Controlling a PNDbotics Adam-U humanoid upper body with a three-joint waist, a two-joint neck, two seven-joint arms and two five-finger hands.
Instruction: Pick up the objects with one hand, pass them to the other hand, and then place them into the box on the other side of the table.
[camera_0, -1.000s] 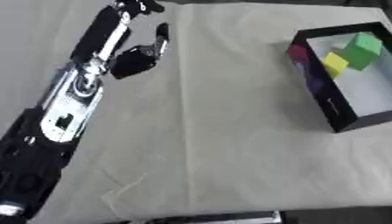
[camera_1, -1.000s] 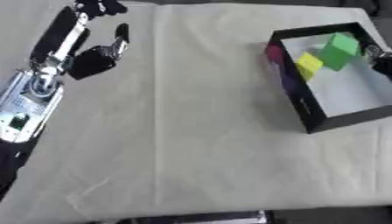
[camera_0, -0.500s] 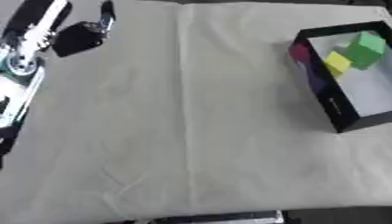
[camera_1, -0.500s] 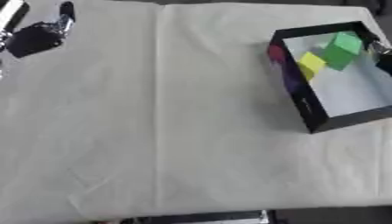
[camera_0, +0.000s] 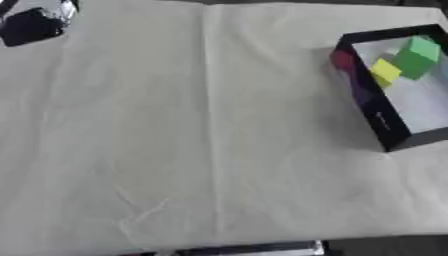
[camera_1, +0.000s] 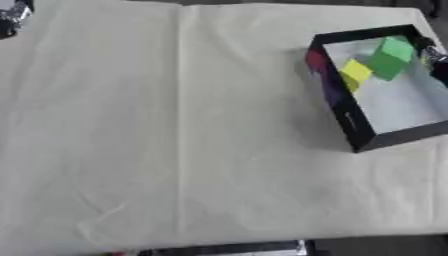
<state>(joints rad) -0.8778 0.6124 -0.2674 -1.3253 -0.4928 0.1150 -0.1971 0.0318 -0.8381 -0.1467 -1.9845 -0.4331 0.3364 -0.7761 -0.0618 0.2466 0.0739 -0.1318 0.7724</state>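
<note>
- Left hand (camera_0: 31, 22) shows only as a dark and silver shape in the top left corner, mostly cut off by the edge; whether its fingers are open or curled cannot be told, nor whether it carries anything.
- Cream cloth (camera_0: 201, 140) covers nearly the whole table, creased down the middle and wrinkled near the front left.
- Black box (camera_1: 350, 125) with a pale floor lies askew on the cloth at the right side.
- Green block (camera_1: 389, 56) sits inside the box at its far end.
- Yellow block (camera_1: 354, 72) lies just beside the green one, against the box's left wall.
- Something dark red or purple (camera_1: 317, 61) shows at that wall's far end; its shape is unclear.
- Dark shape (camera_1: 435, 57) at the box's right rim may be the right hand; too little shows to tell.
</note>
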